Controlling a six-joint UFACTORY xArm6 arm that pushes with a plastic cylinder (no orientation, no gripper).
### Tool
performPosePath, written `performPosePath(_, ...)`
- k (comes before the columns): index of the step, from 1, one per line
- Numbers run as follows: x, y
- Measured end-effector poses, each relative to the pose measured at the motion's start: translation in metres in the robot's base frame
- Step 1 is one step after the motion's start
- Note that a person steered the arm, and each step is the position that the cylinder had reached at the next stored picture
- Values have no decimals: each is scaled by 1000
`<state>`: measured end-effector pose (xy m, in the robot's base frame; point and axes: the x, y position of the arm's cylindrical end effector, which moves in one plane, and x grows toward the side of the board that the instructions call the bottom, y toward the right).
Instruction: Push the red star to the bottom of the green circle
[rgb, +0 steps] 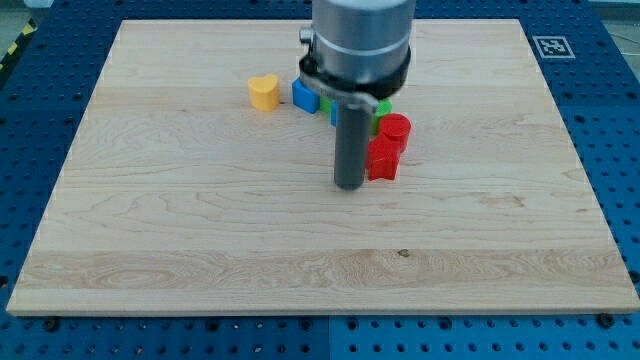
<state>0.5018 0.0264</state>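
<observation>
Blocks crowd the tabletop (200, 230) behind my tip (348, 186): yellow heart (263, 92), two blue blocks (304, 96), and green block (381, 108) half hidden by the arm. Red star (382, 159) sits just right of my tip, touching a red cylinder (395, 128). No hand is in view. A black-and-white marker (550, 46) is unreadable.

Counted on the bench (200, 230): two red blocks, a cylinder (396, 128) and a star-like one (384, 160); one yellow heart block (263, 92); two blue blocks (304, 95); green bits (381, 108) partly hidden, number unclear. One rod, my tip (348, 186).
</observation>
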Motion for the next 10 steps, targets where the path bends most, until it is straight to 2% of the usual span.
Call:
performPosePath(1, 12, 27)
performPosePath(2, -10, 48)
performPosePath(6, -49, 35)
performPosePath(9, -63, 33)
performPosePath(10, -48, 29)
